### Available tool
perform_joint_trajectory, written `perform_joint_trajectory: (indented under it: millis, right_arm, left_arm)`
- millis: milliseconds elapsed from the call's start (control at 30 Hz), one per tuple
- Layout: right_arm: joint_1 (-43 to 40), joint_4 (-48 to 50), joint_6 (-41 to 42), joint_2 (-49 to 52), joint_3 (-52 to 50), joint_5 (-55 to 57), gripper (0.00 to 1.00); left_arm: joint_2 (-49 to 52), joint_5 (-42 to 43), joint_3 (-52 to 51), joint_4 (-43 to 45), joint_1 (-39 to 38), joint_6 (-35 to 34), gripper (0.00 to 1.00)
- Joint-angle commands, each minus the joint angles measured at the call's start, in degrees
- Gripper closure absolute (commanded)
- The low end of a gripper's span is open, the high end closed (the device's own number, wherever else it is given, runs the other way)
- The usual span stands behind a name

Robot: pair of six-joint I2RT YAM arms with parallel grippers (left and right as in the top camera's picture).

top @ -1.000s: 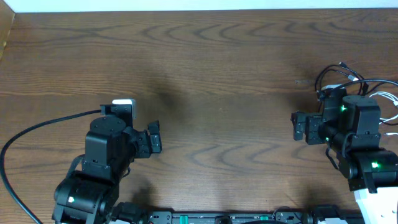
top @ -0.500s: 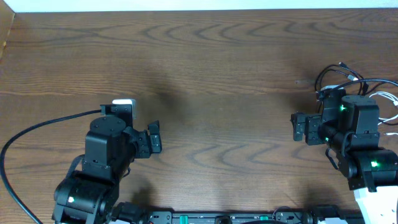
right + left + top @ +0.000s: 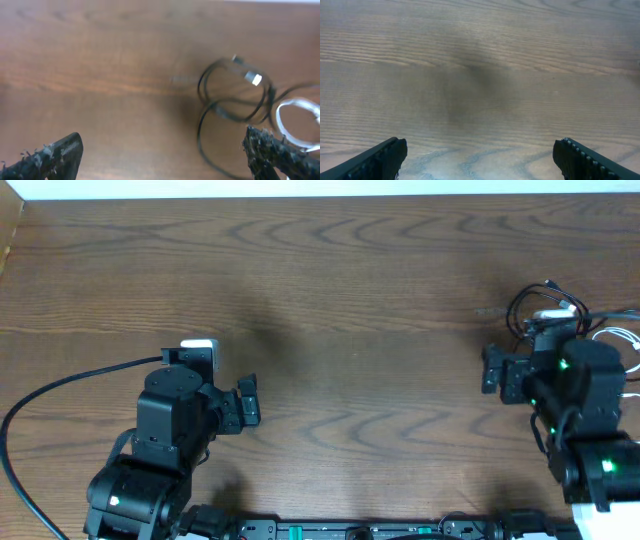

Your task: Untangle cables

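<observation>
While the left gripper (image 3: 481, 145) and the right gripper (image 3: 162, 136) stood spread wide and empty, the thin black looped cable (image 3: 232, 102) lay at 3 o'clock of the brown wooden table (image 3: 350, 280), the thin white looped cable (image 3: 300, 101) just beside it.

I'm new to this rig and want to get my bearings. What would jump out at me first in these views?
A tangle at the right edge of the table stands out: a looped black cable with a white cable coiled just beside it. The right gripper hangs open near them, holding nothing. The left gripper is open too, over plain wood far to the left.
</observation>
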Motion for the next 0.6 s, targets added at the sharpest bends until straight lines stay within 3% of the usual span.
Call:
perform_joint_trajectory:
  millis: [0, 567]
  right_arm:
    - [-0.13, 3.48, -1.09, -4.72, -3.52, 1.16, 0.01]
    - [-0.13, 50.36, -1.07, -34.25, -43.87, 0.74, 0.01]
  left_arm:
    - [0.07, -0.66, -0.37, 0.07, -0.02, 0.76, 0.02]
    - [0.07, -0.66, -0.37, 0.07, -0.02, 0.76, 0.02]
